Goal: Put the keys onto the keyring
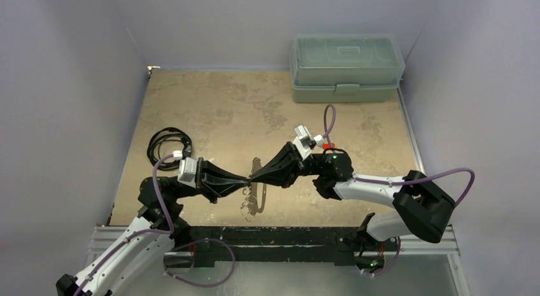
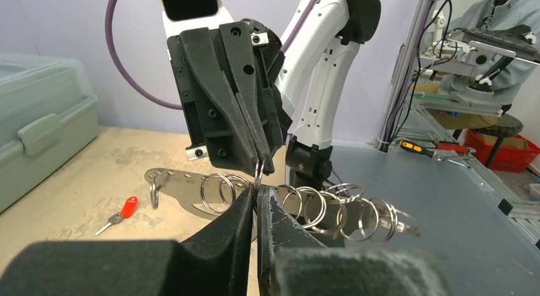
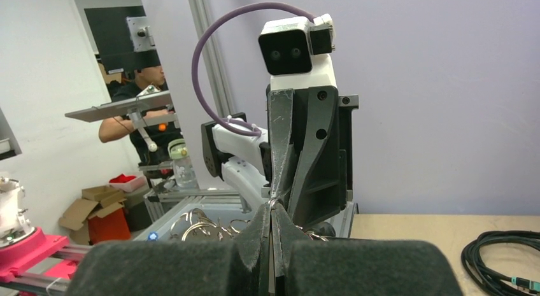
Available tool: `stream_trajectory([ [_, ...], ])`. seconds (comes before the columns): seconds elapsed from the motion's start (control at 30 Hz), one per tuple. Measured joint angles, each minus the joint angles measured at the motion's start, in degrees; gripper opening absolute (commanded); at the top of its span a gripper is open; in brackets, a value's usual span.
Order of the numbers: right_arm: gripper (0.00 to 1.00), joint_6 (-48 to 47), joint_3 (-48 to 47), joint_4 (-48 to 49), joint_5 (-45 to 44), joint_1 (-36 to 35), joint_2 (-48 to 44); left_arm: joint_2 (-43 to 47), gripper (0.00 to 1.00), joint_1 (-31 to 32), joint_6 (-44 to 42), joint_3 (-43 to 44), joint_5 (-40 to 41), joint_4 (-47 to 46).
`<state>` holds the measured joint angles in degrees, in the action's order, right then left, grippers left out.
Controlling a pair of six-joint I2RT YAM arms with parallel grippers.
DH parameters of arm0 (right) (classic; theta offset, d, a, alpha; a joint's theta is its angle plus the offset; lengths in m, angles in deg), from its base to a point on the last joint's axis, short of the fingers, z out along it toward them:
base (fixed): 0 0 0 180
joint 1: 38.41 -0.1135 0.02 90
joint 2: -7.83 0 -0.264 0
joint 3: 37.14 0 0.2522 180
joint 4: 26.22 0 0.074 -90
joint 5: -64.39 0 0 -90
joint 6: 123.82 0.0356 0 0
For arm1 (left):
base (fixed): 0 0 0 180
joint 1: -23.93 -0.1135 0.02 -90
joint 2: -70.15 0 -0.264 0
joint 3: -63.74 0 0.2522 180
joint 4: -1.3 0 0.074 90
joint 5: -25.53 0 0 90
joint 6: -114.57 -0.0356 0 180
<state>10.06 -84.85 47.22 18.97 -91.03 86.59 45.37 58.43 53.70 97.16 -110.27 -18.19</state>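
left gripper (image 2: 256, 195) and right gripper (image 2: 260, 162) are both pinching one thin wire loop of the keyring (image 2: 318, 210) tip to tip mid-frame, and the key (image 2: 120, 214) sits lower left, tiny, light, probably slippy, so I'd grab its red head

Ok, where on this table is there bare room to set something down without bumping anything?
The widest bare patch is the far-left tabletop, between the black cable and the toolbox. A narrower strip runs in front of the toolbox. The middle is crowded: left gripper and right gripper meet there, both shut on the keyring, with the key lying nearby.
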Motion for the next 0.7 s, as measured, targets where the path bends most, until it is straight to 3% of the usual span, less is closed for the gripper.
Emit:
stream_trajectory([
  [0.23, 0.0, 0.0, 0.0, 0.2, 0.0, 0.0, 0.0, 0.0, 0.0, 0.1, -0.8, 0.8, 0.2, 1.8],
  [0.43, 0.06, 0.0, 0.0, 0.2, -0.3, 0.0, 0.0, 0.6, 0.0, 0.1, -3.1, 2.5, 1.1, 6.3],
  [0.6, 0.24, 0.0, 0.0, 0.1, -0.3, 0.0, 0.0, 0.6, 0.0, 0.1, -5.3, 3.7, 2.2, 9.9],
  [0.7, 0.27, -0.4, 0.0, 0.0, -0.3, 0.0, -0.1, 0.7, 0.0, 0.1, -6.3, 3.7, 2.9, 10.9],
])
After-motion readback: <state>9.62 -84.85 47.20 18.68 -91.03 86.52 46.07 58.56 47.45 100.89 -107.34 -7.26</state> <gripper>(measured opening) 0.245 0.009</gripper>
